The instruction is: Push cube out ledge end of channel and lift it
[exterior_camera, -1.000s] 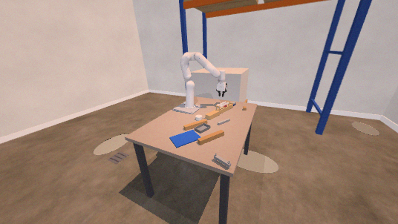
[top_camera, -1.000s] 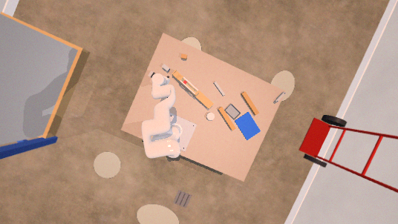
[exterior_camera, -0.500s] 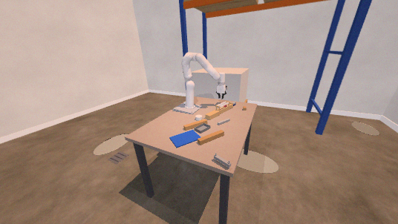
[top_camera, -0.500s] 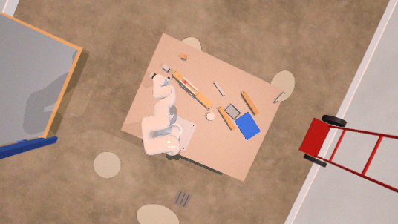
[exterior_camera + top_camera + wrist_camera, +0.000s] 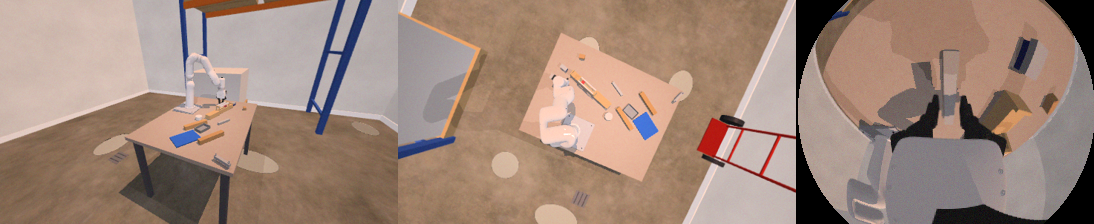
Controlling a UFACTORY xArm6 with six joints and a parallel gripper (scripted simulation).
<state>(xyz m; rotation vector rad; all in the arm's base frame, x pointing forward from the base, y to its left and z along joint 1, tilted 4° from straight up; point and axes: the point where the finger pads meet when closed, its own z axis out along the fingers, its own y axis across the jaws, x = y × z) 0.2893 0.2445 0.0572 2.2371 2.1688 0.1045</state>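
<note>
The channel (image 5: 602, 100) (image 5: 212, 113) (image 5: 1014, 121) is a long orange piece with pale walls along part of it. The red cube (image 5: 583, 81) (image 5: 225, 106) sits between those walls, nearer the upper-left end in the top view. I cannot tell which end has the ledge and lip. A slim grey bar (image 5: 950, 75) is beside the channel in the wrist view. My gripper (image 5: 221, 101) (image 5: 949, 102) is partly open, pointing down low over the table beside the channel. The bar's near part shows between its fingers, with gaps on both sides; whether the tips reach down beside it is unclear.
A grey block with a dark slot (image 5: 563, 67) (image 5: 1022, 56) and a small orange block (image 5: 581, 56) (image 5: 244, 108) lie near the channel's upper-left end. Beyond its other end are a white cylinder (image 5: 608, 116), orange bars (image 5: 647, 103) (image 5: 624, 119) and a blue mat (image 5: 645, 126).
</note>
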